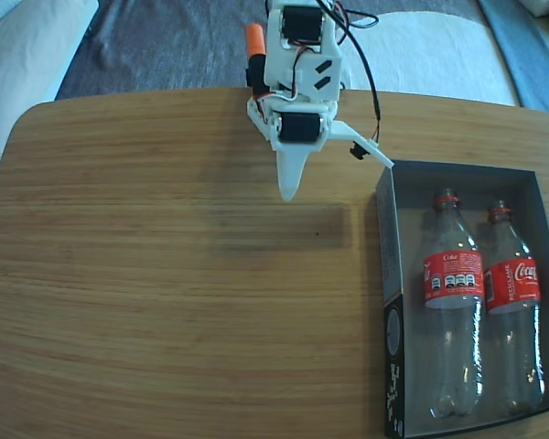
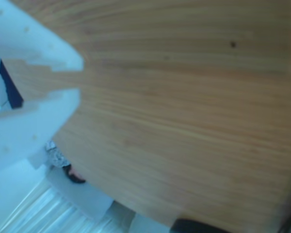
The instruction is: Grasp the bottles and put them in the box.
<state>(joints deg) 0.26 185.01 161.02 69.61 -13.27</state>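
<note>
Lying nearest the camera, box: the shallow rectangular cardboard box (image 1: 390, 274), dark grey inside with a black outer side carrying small white print, sits at about 4 o'clock on the surface in the fixed view, its near end cut off by the lower edge of the picture.
Left bottle: a clear plastic Coca-Cola bottle (image 1: 452, 311) with a red neck ring and red wrap label lies flat inside the box, neck toward 12 o'clock, base toward 6 o'clock.
Right bottle: a second clear plastic bottle of the same kind (image 1: 512, 311) lies just beside the first at its 3 o'clock, parallel to it, neck also toward 12 o'clock; the two labels look to be touching.
Surface: a light wooden tabletop with rounded corners (image 1: 165, 274) carries the box; its grain fills most of the wrist view (image 2: 184, 107).
End effector: the white two-finger end effector (image 1: 339, 180) hangs above the surface at about 12 o'clock, just beyond the box's far left corner; one finger points down toward 6 o'clock and the other is splayed out toward 4 o'clock, so it is spread wide and grips nothing.
Wrist view: two blurred white fingers (image 2: 34, 53) enter from 9 o'clock with mostly bare wood past them.
Arm: white body with black motors, an orange part and dark cables (image 1: 297, 64), at 12 o'clock at the far edge.
</note>
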